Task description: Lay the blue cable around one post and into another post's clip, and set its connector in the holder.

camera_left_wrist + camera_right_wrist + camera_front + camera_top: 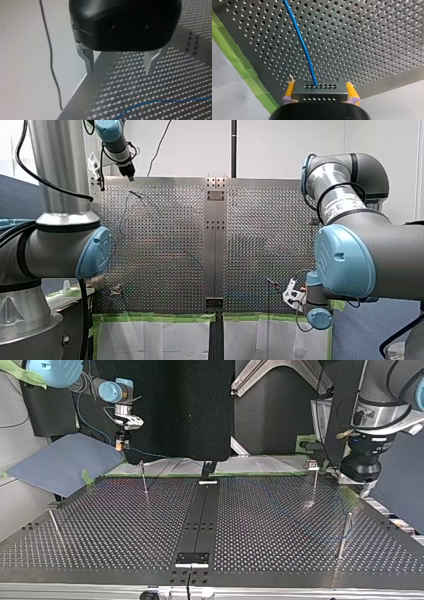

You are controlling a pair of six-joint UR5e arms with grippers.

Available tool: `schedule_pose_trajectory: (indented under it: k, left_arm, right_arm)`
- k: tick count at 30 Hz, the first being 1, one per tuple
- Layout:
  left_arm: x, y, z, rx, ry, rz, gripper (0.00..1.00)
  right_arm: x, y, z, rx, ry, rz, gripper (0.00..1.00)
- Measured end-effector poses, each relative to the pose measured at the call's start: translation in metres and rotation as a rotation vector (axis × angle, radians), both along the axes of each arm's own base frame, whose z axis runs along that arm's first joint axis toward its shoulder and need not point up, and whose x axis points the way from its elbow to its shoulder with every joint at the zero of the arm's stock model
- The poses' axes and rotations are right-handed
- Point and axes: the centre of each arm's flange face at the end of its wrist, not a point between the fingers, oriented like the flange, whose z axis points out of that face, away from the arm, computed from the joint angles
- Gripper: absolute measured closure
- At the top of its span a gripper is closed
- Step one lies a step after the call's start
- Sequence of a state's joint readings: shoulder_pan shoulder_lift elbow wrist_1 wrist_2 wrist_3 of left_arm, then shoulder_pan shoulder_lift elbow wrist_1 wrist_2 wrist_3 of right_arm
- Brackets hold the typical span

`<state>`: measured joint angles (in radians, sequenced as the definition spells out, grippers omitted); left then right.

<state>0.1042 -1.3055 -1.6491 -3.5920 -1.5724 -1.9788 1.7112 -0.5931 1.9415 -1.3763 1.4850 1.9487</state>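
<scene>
Up close — right gripper point(320, 87): jaws clamped on the connector, with the yellow pads point(290, 90) pressing on its two ends.
Connector point(320, 92): a grey block with rows of small holes, held level between the pads near the table's taped edge.
Blue cable point(300, 40): leaves the connector's upper face and runs straight ahead of the right jaws over the perforated table point(367, 45).
Green tape point(242, 67): along the table's edge, off to one side of the right jaws.
Post point(144, 480): a thin upright rod just ahead of the right jaws in the top view. I cannot tell whether the cable touches it.
Left gripper point(119, 68): jaws apart, bare metal fingers point(88, 58) holding nothing, hanging above the table's edge.
Cable near the left jaws: a blue curve lies on the plate ahead of the open fingers — apart from them.
Black cord point(51, 65): beside the left jaws, beyond the table's edge.
</scene>
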Motion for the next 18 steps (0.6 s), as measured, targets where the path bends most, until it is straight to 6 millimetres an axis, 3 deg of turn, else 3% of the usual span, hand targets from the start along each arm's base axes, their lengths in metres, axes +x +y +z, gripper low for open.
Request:
schedule_pose_trajectory:
  k: [18]
  left_arm:
    - [-0.012, 0.001, 0.007, -0.014, 0.101, 0.005, 0.00]
  right_arm:
    - [0.000, 0.000, 0.000, 0.001, -0.001, 0.000, 1.00]
